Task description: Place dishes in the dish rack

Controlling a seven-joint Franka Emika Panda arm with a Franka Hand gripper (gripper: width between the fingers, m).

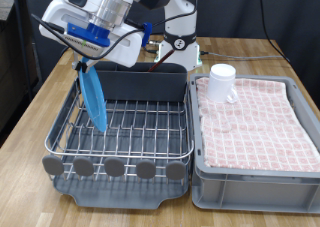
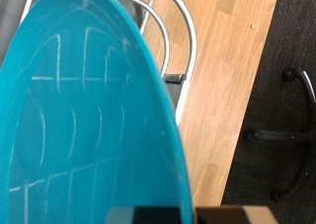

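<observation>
My gripper (image 1: 84, 59) is shut on the top edge of the light-blue plate (image 1: 95, 99). The plate stands on edge at the exterior view's left side of the silver wire dish rack (image 1: 120, 147), its lower edge down among the wires. In the wrist view the plate (image 2: 79, 115) fills most of the picture, with the rack's wire rim (image 2: 174, 32) beside it. The white mug (image 1: 222, 82) stands upside down on the checked cloth (image 1: 255, 127). The dark grey cutlery bin (image 1: 140, 84) sits at the rack's far end. The wooden spoon's handle sticks up out of the bin.
The grey crate (image 1: 250, 179) with the cloth stands right of the rack on the wooden table (image 1: 30, 167). The robot base (image 1: 180, 27) is behind the bin. The wrist view shows table (image 2: 227, 76) and dark floor (image 2: 286, 46) past its edge.
</observation>
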